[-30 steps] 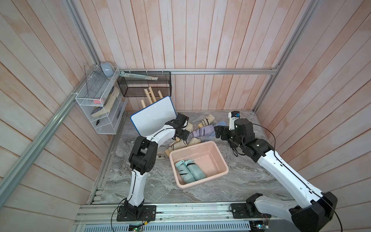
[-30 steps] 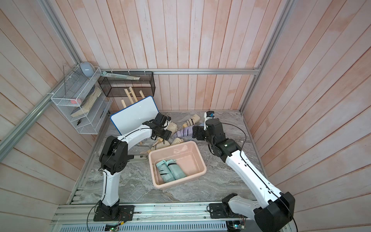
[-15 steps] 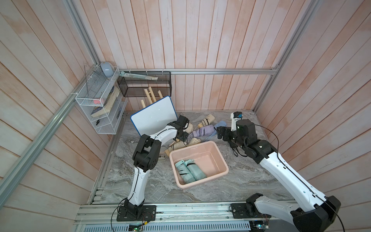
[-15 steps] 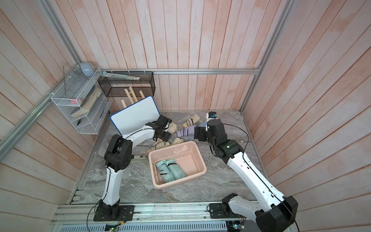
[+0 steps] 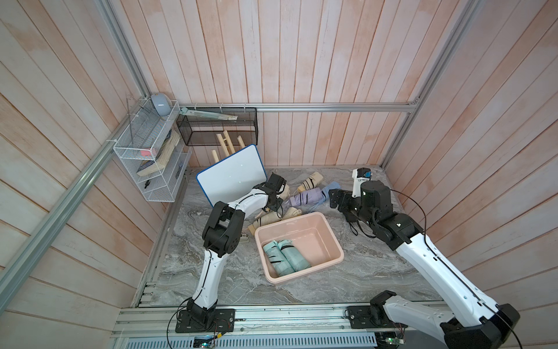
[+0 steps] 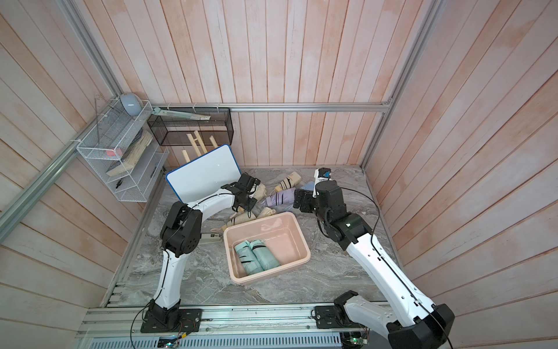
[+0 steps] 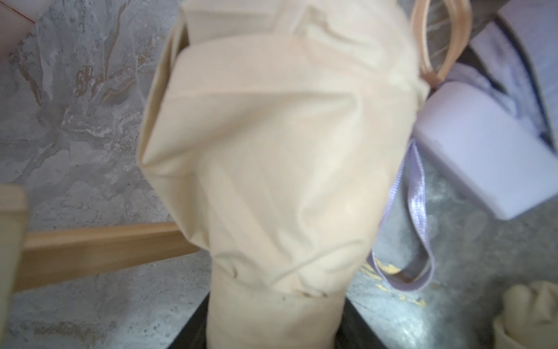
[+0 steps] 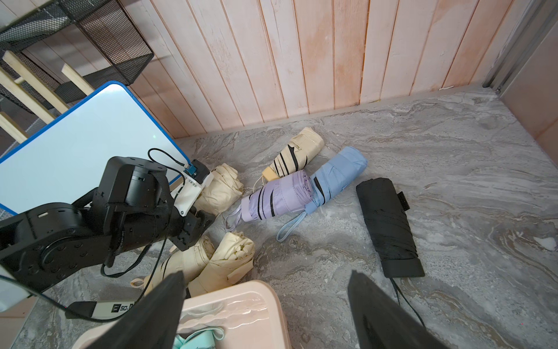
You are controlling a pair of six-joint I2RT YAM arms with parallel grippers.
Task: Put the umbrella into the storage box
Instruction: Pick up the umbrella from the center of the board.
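Mostly the arms get in the way: in both top views the right arm (image 5: 428, 260) stretches long from the near rail past the right side of the storage box (image 5: 314, 238). It covers the black umbrella (image 8: 389, 226) lying just off the box's far right corner, which only the right wrist view shows whole. The left arm (image 5: 247, 202), bent sharply at the elbow left of the box, reaches over the cream umbrellas heaped at the box's far left rim. Its wrist hides the left gripper (image 8: 193, 229) from above. The box stands on the marble between the two arms, with two mint umbrellas (image 5: 285, 256) lying side by side in its left half. Up close and blurred, a cream umbrella (image 7: 277, 169) fills the left wrist view, cut off at the top edge; the black fingers (image 7: 196, 332) are still closing on it from both sides. The right gripper (image 8: 267, 272) hangs just beyond the box's far right corner, spread wide with nothing between its fingers
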